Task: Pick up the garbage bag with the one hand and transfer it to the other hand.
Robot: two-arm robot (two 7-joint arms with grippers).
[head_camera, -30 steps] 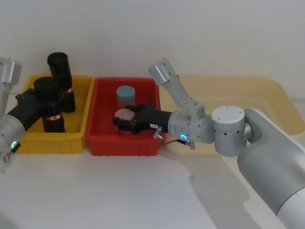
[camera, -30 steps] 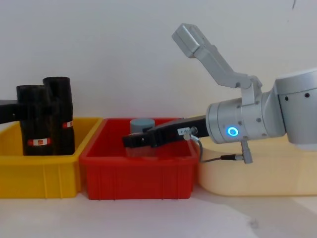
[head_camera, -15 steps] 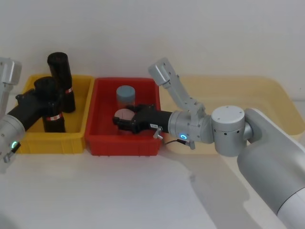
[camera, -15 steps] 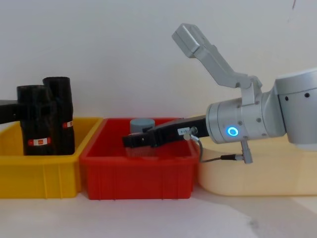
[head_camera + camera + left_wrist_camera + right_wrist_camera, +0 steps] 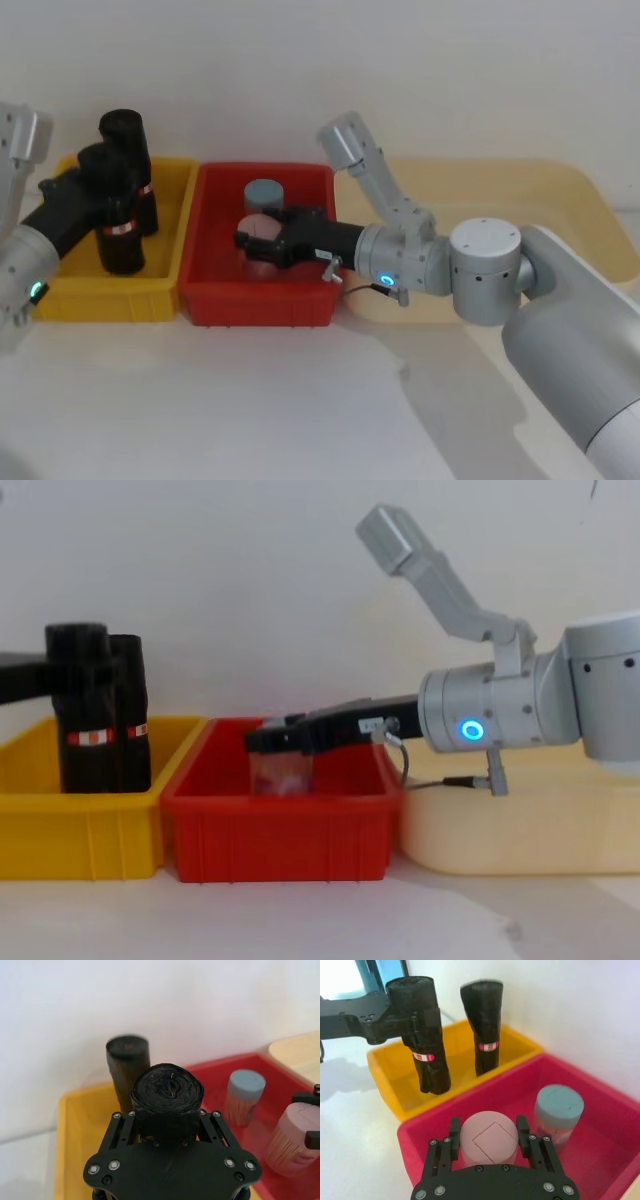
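Observation:
My left gripper, on the arm with the green ring, is shut on the upper part of a tall black garbage bag roll with a red-and-white band. It holds the roll upright over the yellow bin. From the left wrist, the garbage bag top shows between the fingers. A second black roll stands behind it. My right gripper, on the blue-ring arm, is shut on a short pink cylinder above the red bin.
A short blue-grey cylinder stands in the red bin behind the pink one. A wide beige tray lies to the right of the bins. The white table in front of the bins is bare.
The left gripper has raised the black roll it holds inside the yellow bin. The right gripper has lifted the pink cylinder a little higher in the red bin.

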